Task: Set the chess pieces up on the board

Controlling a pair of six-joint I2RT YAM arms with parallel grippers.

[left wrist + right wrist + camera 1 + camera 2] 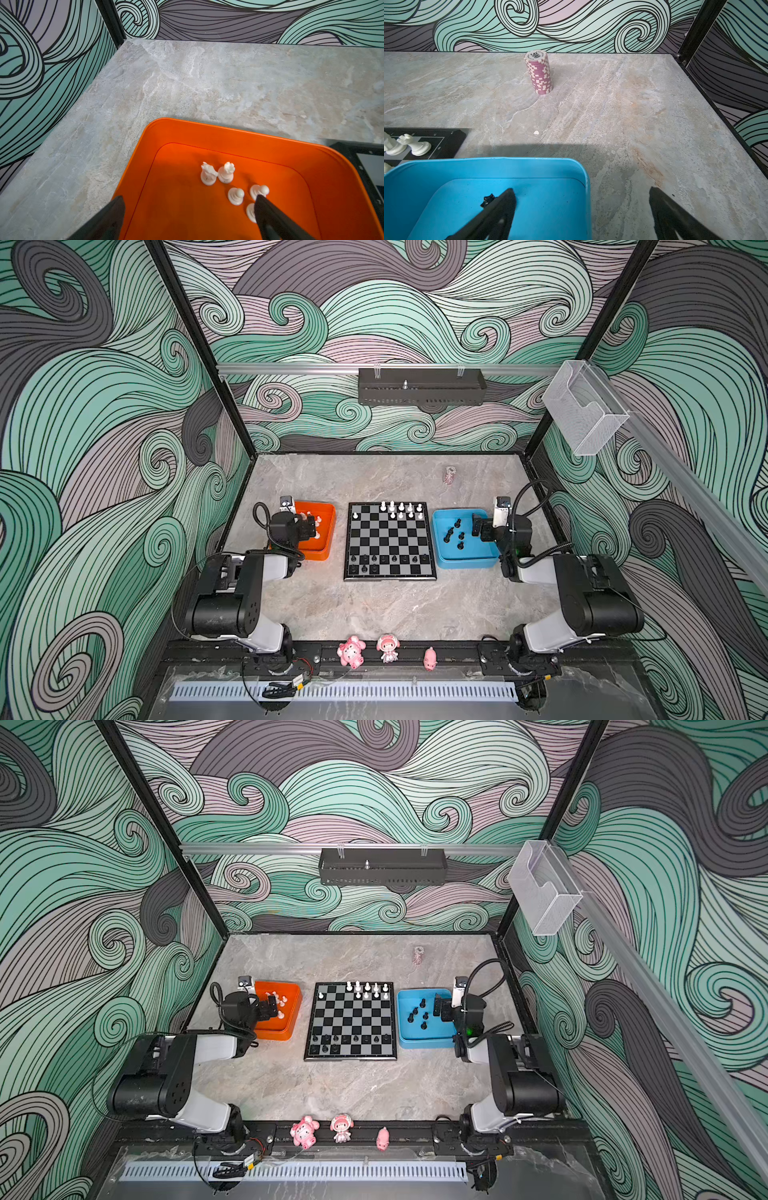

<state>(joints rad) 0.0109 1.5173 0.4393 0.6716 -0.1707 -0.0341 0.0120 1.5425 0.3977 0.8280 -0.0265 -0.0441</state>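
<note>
Your left pincer [189, 199] hangs spread and empty over the tray [207, 128], the white pawns [235, 195] just beside one fingertip [262, 203] rather than between the two, so centre on a single pawn, descend straight, pinch its stem, then carry it to the board [390, 541] on that same side.

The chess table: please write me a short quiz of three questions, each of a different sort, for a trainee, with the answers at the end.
1. True or false: the left gripper and the right gripper are both open and hold nothing.
2. Multiple choice: the black chess pieces not yet on the board lie in A) a green box, B) the blue tray, C) a red bowl.
3. Short answer: which colour are the chess pieces on the board's far rows, away from the robot?
Key: 1 true; 2 B; 3 white.
</note>
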